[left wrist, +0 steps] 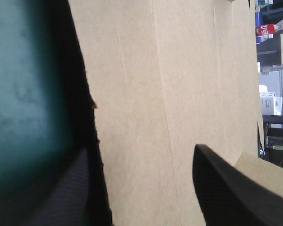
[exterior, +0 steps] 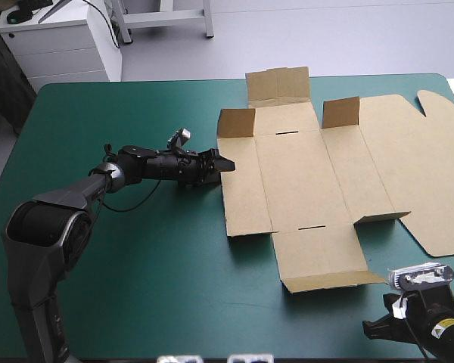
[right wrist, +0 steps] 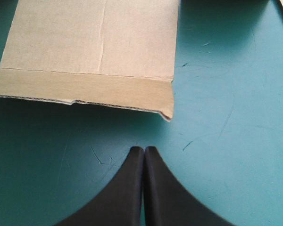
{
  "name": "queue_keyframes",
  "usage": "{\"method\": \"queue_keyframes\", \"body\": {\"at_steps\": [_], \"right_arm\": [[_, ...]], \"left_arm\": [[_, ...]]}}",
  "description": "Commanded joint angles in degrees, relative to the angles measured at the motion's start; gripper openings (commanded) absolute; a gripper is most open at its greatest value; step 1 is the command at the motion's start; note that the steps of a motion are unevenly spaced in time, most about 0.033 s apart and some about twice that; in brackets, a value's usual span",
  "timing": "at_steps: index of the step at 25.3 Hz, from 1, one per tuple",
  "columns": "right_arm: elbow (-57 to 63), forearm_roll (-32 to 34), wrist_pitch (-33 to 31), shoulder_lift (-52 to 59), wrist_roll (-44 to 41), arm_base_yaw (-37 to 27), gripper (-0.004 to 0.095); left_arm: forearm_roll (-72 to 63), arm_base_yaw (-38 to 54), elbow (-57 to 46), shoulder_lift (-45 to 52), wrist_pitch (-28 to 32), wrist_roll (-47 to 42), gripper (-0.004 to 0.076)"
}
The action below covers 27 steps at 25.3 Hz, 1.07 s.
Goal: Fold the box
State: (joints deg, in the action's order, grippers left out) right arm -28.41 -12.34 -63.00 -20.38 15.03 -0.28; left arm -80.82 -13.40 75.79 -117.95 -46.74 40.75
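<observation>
High view: the box (exterior: 318, 166) is laid nearly flat on the teal-green cover (exterior: 151, 287), far flaps part-raised. The left arm (exterior: 136, 170) is stretched low and level, with the left gripper (exterior: 225, 162) set at the box's left edge, likely to raise that panel. Left wrist view: its black fingers (left wrist: 226, 188) are spread with that edge between them, not pinched. Right wrist view: the right gripper (right wrist: 144, 149) is pressed together, held low just short of the box's near flap (right wrist: 85, 89).

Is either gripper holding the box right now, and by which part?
Nothing is held. The left gripper is open, the box's left edge between its fingers; the right gripper is shut, empty.
</observation>
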Motion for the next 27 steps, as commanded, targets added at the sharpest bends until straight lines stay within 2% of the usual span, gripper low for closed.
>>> {"method": "queue_keyframes", "body": {"at_steps": [1,8,11,19,24,27], "right_arm": [[-1.59,-0.34,2.78,-0.55,0.51,0.25,-0.0019],[-1.59,-0.34,2.78,-0.55,0.51,0.25,-0.0019],[-1.59,-0.46,2.78,-0.55,0.51,0.25,-0.0019],[-1.59,-0.59,2.78,-0.55,0.25,0.25,-0.0019],[-1.59,-0.59,2.78,-0.55,0.25,0.25,-0.0019],[-1.59,-0.59,2.78,-0.55,0.25,0.25,-0.0019]], "left_arm": [[-4.94,-3.20,0.69,-0.52,-2.39,0.14,0.0456],[-7.90,-5.94,0.69,-1.27,-4.54,3.20,0.0456],[-7.90,-6.98,0.69,-1.27,-4.68,3.48,0.0432],[-7.69,-7.80,0.69,-1.27,-5.30,5.49,0.0225],[-7.69,-7.80,0.69,-1.27,-5.30,6.59,-0.0005],[-7.69,-7.80,0.69,-1.27,-5.04,6.95,-0.0008]]}}
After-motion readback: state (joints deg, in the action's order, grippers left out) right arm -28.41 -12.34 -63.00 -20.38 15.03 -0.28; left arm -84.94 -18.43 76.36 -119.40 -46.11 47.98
